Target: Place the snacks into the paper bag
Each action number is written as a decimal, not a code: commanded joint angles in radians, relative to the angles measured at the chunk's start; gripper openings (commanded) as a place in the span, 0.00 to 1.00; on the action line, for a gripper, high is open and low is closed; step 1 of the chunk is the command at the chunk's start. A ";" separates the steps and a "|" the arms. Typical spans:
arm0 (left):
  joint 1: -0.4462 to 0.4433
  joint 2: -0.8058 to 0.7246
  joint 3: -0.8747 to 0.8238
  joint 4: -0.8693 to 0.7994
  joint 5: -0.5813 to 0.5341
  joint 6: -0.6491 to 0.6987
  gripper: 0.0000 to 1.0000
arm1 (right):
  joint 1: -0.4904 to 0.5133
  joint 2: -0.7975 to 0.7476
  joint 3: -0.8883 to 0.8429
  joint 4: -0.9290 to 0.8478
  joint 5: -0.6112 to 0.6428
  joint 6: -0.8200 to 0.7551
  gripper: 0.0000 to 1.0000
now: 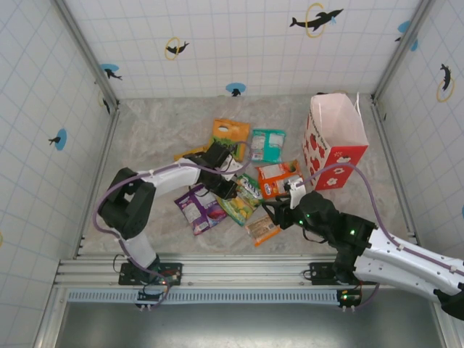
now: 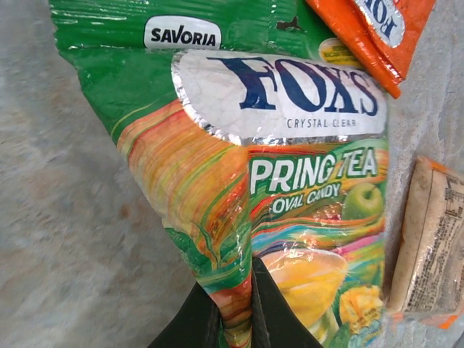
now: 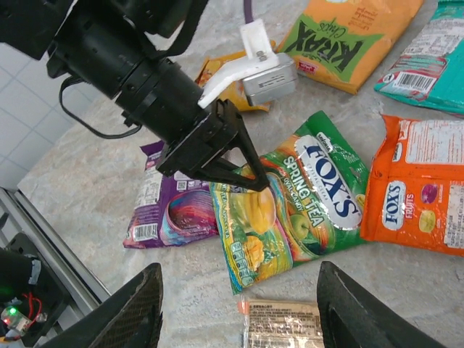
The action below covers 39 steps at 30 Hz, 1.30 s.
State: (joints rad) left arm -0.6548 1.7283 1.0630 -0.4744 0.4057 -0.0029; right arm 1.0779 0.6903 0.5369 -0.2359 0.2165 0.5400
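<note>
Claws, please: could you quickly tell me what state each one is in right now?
Left claw: closed on the green candy packet.
Right claw: open, holding nothing.

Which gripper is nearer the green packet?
Left. The left gripper pinches a fold of the green packet; the right gripper hangs open just short of it, by the wrapped bar.

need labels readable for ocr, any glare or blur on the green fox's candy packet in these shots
Left wrist view: the green glossy Fox's candy packet is sharp, with glare on its crinkled silver label; right wrist view: its lettering reads clearly, though the right gripper at the bottom edge is dark and soft; top external view: its print is too small to read.
</note>
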 commanded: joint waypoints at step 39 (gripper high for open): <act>0.055 -0.498 -0.219 0.727 0.581 -0.370 0.00 | -0.143 -0.026 -0.153 0.654 -0.168 0.105 0.58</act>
State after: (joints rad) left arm -0.5949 1.2396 0.8448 0.1699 0.9382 -0.3607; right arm 0.9459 0.6548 0.3885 0.3286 0.0845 0.6071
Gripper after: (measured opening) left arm 0.113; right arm 0.583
